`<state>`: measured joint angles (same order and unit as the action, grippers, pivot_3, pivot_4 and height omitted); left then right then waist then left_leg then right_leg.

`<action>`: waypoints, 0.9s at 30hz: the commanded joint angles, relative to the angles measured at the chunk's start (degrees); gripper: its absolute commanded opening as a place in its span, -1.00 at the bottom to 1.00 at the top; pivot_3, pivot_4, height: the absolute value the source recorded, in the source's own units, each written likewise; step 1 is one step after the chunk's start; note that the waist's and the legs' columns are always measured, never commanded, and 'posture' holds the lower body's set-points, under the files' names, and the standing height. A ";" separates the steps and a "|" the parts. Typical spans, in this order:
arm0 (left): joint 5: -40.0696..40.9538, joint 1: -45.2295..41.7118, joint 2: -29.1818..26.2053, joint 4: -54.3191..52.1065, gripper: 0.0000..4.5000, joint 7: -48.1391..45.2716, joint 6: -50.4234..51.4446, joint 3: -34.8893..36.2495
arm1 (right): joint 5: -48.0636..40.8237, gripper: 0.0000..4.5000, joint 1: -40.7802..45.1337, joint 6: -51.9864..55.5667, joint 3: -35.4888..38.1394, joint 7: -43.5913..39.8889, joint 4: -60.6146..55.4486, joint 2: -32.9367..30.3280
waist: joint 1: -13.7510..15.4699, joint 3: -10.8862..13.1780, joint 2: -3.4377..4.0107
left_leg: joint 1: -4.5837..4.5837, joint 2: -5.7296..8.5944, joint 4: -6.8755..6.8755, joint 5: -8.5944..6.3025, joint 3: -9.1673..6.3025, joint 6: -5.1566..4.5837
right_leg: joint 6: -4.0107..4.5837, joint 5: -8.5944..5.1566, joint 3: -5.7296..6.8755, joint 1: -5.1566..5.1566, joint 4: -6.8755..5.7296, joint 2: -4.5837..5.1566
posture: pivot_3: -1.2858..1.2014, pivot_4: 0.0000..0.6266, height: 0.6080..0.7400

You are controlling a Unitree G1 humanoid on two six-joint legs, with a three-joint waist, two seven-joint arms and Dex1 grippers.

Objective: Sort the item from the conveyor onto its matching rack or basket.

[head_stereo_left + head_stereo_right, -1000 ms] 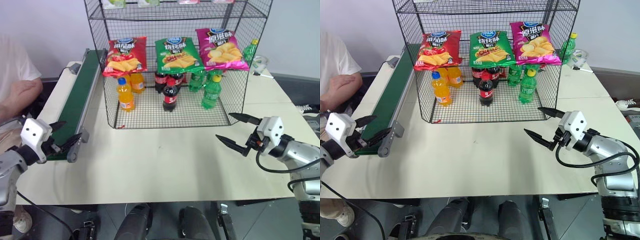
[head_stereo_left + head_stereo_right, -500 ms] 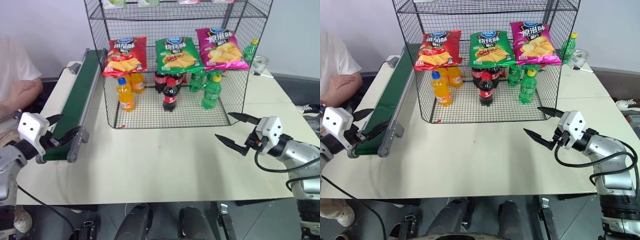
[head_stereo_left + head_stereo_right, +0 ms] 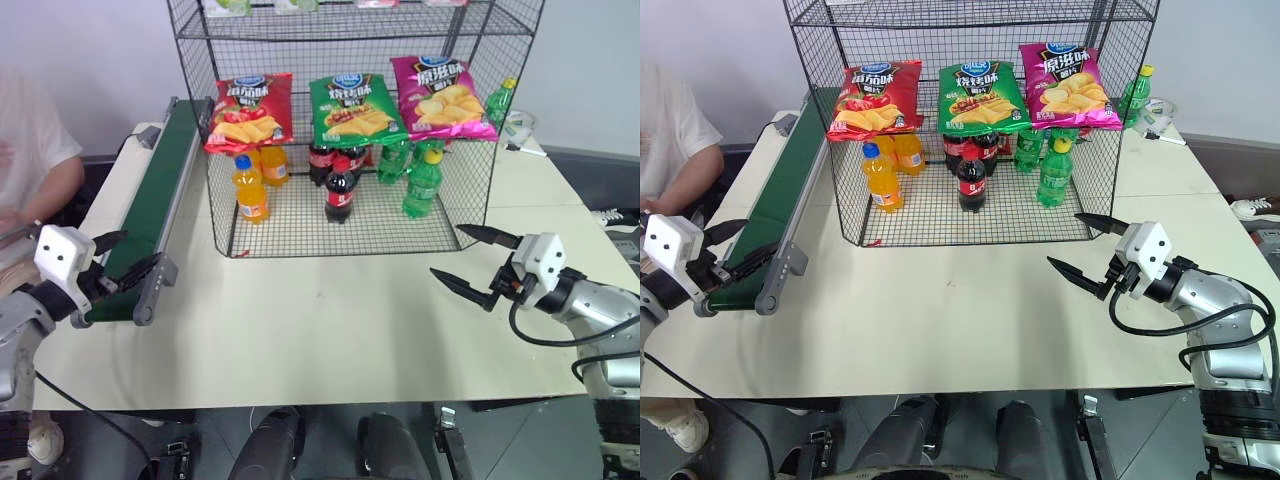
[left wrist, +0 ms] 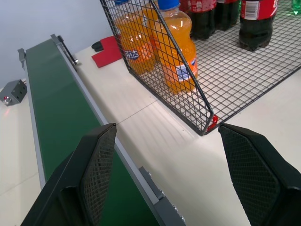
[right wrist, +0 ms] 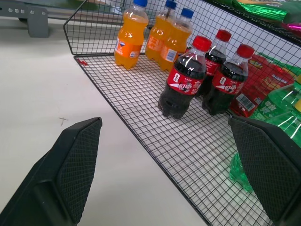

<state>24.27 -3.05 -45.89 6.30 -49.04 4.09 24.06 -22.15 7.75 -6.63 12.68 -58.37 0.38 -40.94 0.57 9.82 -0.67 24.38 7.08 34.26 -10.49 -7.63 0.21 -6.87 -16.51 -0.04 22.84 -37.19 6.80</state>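
The tall wire-mesh rack (image 3: 350, 120) holds the red crisp bag (image 3: 250, 112) on its grid tier, apparently upright with logo topmost, well apart from both empty claws: left gripper (image 3: 125, 265) part open over the conveyor (image 3: 150, 205), right gripper (image 3: 470, 262) wide open above the table.

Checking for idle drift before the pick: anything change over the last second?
Only the person's arm moved much: the hand that lay beside the conveyor has dropped toward the near left. The left gripper at the belt's near end and the right gripper over the table are both as open as before; the left has drifted slightly, the right is unmoved. The red crisp bag is unmoved on the wire rack.
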 commanded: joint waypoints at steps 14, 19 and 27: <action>0.76 -0.20 -0.09 -0.59 0.60 -1.96 -0.81 1.92 | -0.04 1.00 1.09 -1.17 0.35 0.10 -0.36 0.06 | 0.00 0.00 0.00 | 0.00 0.00 0.00 0.00 0.00 0.00 | 0.00 0.00 0.00 0.00 0.00 0.00 | 0.03 -0.52 1.00; 1.81 -0.31 0.15 -1.62 0.60 -1.58 0.36 2.30 | -0.04 1.00 2.07 -0.83 0.04 -0.19 -0.06 -0.17 | -0.02 0.00 0.01 | 0.00 0.00 0.00 0.00 0.00 0.00 | 0.00 0.00 0.00 0.00 0.00 0.00 | 0.03 -0.52 1.00; 2.34 0.60 0.95 -2.61 0.60 -1.69 1.29 1.62 | 0.42 1.00 1.90 -0.93 -0.10 -0.47 -0.28 -0.34 | 0.01 0.01 0.00 | 0.00 0.00 -0.01 0.00 0.00 0.00 | 0.00 0.00 0.00 0.00 0.02 0.00 | 0.03 -0.52 1.00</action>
<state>25.75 -2.44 -44.66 5.83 -50.82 5.71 24.07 -21.48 9.21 -6.63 11.89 -58.82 0.60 -40.94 0.58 9.83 -0.66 24.38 7.07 34.26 -10.49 -7.63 0.21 -6.87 -16.51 -0.04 22.84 -37.17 6.80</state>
